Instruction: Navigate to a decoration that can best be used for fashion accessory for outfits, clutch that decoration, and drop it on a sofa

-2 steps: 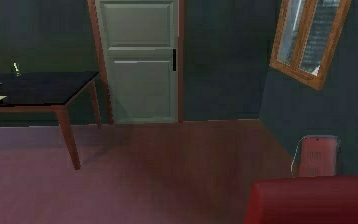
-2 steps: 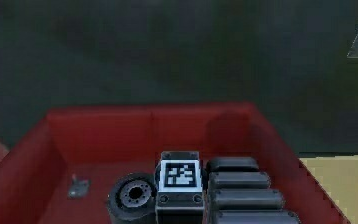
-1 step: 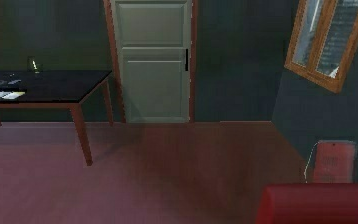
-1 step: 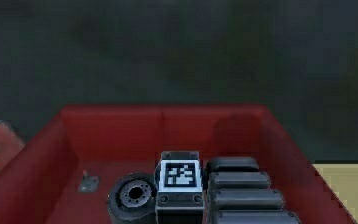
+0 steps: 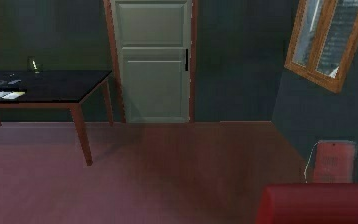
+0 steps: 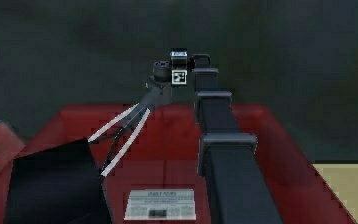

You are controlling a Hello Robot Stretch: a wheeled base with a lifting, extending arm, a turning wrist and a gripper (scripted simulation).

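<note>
The robot stands alongside the red sofa (image 6: pixel 277 140), and the arm (image 6: pixel 227 150) reaches out across its seat toward the back edge. At the arm's far end, by the two white squares (image 6: pixel 179 66), the gripper (image 6: pixel 97 157) angles down toward the seat's left part in the arm side view. Its thin fingers (image 6: pixel 122 125) end just by the upper corner of a dark flat thing (image 6: pixel 52 185), which lies on the sofa's left front corner. With the sofa and that dark thing behind the fingertips, I cannot tell whether the hand grasps anything or is released. A white printed sheet (image 6: pixel 162 205) lies at the seat's front edge, beside the arm.

No shape here reads plainly as a fashion accessory, so where the decoration is cannot be told. It may be at the fingers or on the seat.

In the forward view a red corner (image 5: pixel 307 205), probably the same sofa, sits at the bottom right, with a small flat red board (image 5: pixel 332 160) just behind it. A dark table (image 5: pixel 57 85) with small items along its left edge stands beside a pale door (image 5: pixel 152 60).

As a judgement, the drive to the sofa looks done. What remains uncertain is the drop itself: either the decoration is yet to be let go over the seat, or it lies there already
</note>
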